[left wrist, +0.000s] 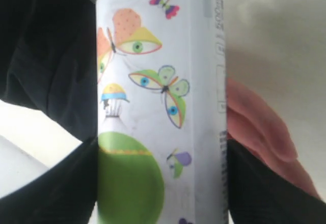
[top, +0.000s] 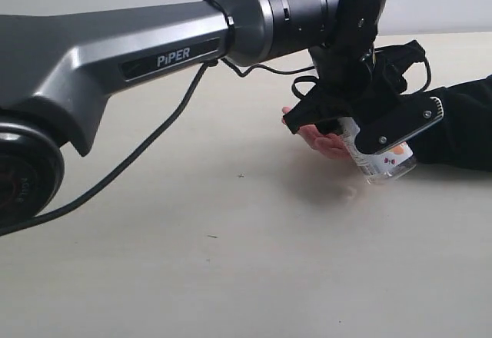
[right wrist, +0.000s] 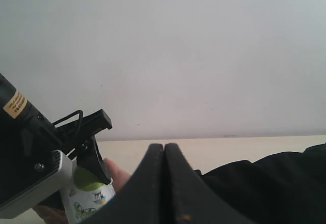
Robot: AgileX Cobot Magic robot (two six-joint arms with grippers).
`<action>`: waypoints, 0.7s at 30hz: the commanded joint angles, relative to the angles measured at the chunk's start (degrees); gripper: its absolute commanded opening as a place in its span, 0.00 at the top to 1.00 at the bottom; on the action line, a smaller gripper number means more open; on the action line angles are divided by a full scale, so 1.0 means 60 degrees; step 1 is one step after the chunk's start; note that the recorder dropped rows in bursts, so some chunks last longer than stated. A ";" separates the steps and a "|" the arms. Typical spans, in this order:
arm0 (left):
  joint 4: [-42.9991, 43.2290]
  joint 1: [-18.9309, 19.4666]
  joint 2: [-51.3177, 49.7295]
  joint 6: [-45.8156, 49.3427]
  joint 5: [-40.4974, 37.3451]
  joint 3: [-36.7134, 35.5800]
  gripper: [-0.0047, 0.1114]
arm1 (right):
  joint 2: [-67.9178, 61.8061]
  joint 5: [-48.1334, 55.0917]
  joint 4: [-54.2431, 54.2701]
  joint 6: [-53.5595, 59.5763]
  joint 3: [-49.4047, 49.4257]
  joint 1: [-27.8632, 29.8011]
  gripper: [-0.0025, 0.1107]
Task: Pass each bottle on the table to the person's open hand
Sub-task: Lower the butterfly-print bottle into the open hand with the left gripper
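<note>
A squarish white bottle [top: 387, 162] printed with butterflies and a round green shape [left wrist: 130, 183] is clamped in my left gripper [top: 367, 137], which is shut on its sides. The bottle [left wrist: 158, 96] hangs tilted just above the table [top: 231, 261], right against the person's open hand [top: 319, 140]. Pink fingers [left wrist: 260, 127] show directly behind the bottle. A black sleeve [top: 461, 123] leads off to the right. My right gripper [right wrist: 164, 155] is shut with nothing in it, raised close by, looking at the bottle [right wrist: 86, 198] and hand [right wrist: 116, 175]. The other bottles are out of view.
My left arm's grey link [top: 115, 54] and its cable [top: 146, 146] span the left half of the exterior view. A pale wall [right wrist: 178, 56] rises behind the table's far edge. The sleeve [right wrist: 265, 188] lies beyond my right gripper.
</note>
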State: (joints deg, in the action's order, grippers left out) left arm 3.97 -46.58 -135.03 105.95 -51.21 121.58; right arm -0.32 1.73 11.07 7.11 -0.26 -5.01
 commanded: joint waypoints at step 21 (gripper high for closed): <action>0.0016 0.0441 -0.0361 -0.0926 0.0667 -0.0013 0.43 | 0.0054 -0.0137 0.0015 0.0036 0.0043 0.0047 0.98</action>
State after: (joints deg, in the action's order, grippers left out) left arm 4.08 -44.16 -136.99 102.17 -49.05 121.58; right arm -0.32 1.73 11.07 7.11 -0.26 -5.01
